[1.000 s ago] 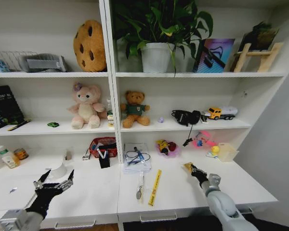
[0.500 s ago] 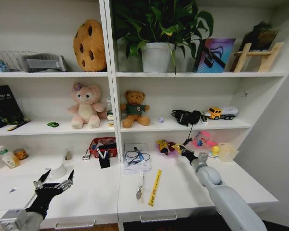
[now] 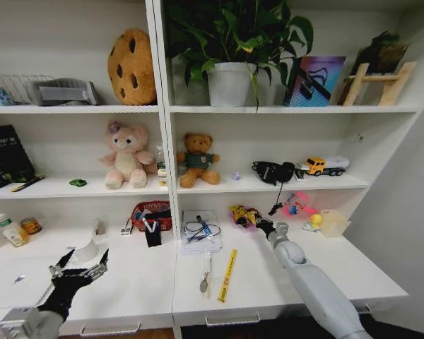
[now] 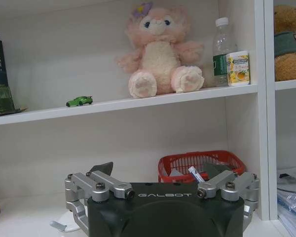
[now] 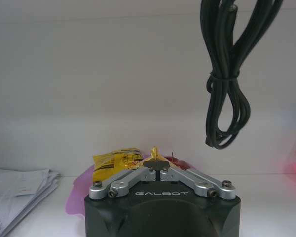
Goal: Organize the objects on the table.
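The yellow wrapper (image 5: 153,151), pinched tight in the right gripper (image 3: 260,224), sits right above the pink dish (image 3: 234,220) at its 12 o'clock, while the left gripper (image 3: 78,268) idles open.

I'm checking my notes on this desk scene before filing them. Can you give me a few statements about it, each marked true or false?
1. The right end effector is shut on a small yellow packet above the pink bowl. True.
2. The left end effector is shut. False: its fingers are spread open, holding nothing, low over the desk.
3. The green toy car sits on the shelf beside the pink plush bear. True.
4. The yellow ruler lies on a shelf. False: it lies on the desk.
5. The red basket stands on the desk. True.
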### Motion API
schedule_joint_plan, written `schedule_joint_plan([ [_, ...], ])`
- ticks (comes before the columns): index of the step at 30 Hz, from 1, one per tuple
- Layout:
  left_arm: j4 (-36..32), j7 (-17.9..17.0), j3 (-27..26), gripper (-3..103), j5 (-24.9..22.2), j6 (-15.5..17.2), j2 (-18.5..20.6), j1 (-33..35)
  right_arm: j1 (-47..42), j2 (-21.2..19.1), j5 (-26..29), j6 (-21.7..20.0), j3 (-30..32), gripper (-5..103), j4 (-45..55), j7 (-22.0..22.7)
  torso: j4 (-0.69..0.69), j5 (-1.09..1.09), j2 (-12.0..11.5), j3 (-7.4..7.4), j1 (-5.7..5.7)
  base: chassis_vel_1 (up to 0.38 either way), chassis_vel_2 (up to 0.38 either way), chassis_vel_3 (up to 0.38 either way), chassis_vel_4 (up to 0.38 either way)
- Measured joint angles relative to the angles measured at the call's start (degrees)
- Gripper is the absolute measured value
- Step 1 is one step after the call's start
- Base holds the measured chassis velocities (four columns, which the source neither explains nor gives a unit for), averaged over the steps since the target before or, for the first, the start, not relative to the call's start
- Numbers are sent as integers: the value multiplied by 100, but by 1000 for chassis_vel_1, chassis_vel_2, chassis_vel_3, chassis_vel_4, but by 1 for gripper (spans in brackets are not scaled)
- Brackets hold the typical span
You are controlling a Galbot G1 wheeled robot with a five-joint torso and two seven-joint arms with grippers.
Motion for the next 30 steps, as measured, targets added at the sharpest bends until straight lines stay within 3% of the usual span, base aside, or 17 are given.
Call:
schedule_joint_plan([
  [10,0,0,0,100,0,0,0,0,22,28,-63,180,-60,-3,-203,-51,1,1,0,0,0,0,0,0,0],
  [12,0,0,0,100,0,0,0,0,36,32,-83,225,-66,1,-223,-60,3,1,0,0,0,0,0,0,0],
  [13,0,0,0,100,0,0,0,0,10,16,-102,254,-55,12,-209,-90,4,1,0,0,0,0,0,0,0],
  [15,0,0,0,100,0,0,0,0,-39,-8,-102,274,-34,12,-177,-106,2,1,0,0,0,0,0,0,0],
  [17,0,0,0,100,0,0,0,0,-160,-45,-131,358,31,28,-130,-65,1,1,0,0,0,0,0,0,0],
  [20,0,0,0,100,0,0,0,0,-262,-86,-139,371,94,33,-30,0,2,2,0,0,0,0,0,0,0],
  [22,0,0,0,100,0,0,0,0,-574,-259,-60,338,293,44,372,109,1,0,0,0,0,0,0,0,0],
  [25,0,0,0,100,0,0,0,0,-803,-355,4,326,444,50,658,154,1,-1,0,0,0,0,0,0,0],
  [28,0,0,0,100,0,0,0,0,-1658,-523,188,257,998,66,1696,391,2,-1,0,-1,0,0,0,0,0],
  [30,0,0,0,100,0,0,0,0,-2065,-550,224,201,1205,71,2098,442,1,2,0,-1,0,0,0,0,0],
])
